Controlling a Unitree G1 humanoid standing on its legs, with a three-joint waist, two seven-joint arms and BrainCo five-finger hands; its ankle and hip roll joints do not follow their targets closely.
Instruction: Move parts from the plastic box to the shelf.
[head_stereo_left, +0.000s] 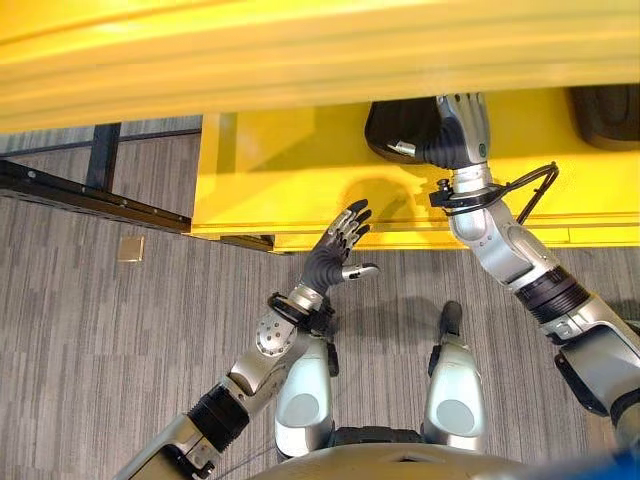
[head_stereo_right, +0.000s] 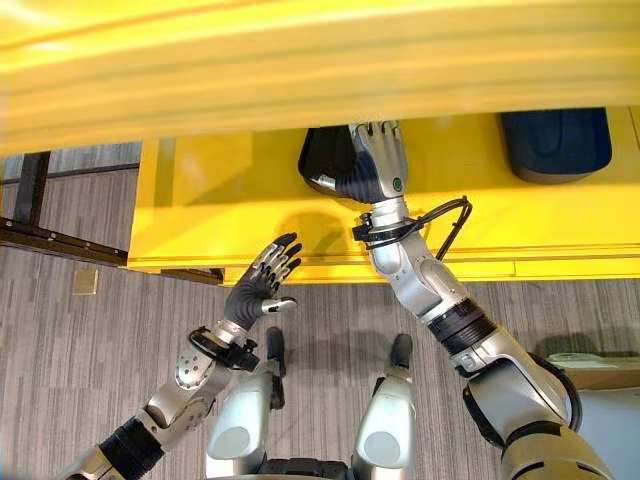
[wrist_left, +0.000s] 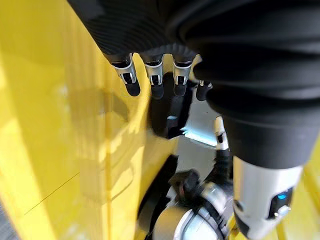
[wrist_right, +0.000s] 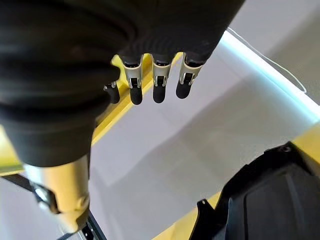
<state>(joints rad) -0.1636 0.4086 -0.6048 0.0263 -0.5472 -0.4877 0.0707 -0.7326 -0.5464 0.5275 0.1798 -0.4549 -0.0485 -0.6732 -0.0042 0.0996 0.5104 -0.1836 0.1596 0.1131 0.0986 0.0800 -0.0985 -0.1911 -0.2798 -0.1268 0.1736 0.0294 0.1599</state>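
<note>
A yellow shelf (head_stereo_right: 250, 200) runs across the upper half of the scene, seen from above, with grey carpet (head_stereo_left: 120, 330) below it. A second yellow board overhangs the top of the view.

The right robot hand (head_stereo_right: 375, 160) reaches onto the shelf, its back facing up. A black part (head_stereo_right: 325, 155) lies on the shelf, just beside and partly under this robot hand. In the right wrist view the fingers (wrist_right: 159, 80) hang straight and relaxed, open and holding nothing, and the black part (wrist_right: 270, 200) sits apart from them. So the right robot hand appears released, with the part resting on the shelf.

A second dark part (head_stereo_right: 555, 140) lies on the shelf further to the robot's right.

The left robot hand (head_stereo_left: 335, 250) hovers in front of the shelf edge, fingers spread and empty.

Likely risk: as the right arm pulls back, the fingers or wrist could catch the part and drag it towards the shelf edge. The arm could also knock the overhanging board if it lifts too steeply.
</note>
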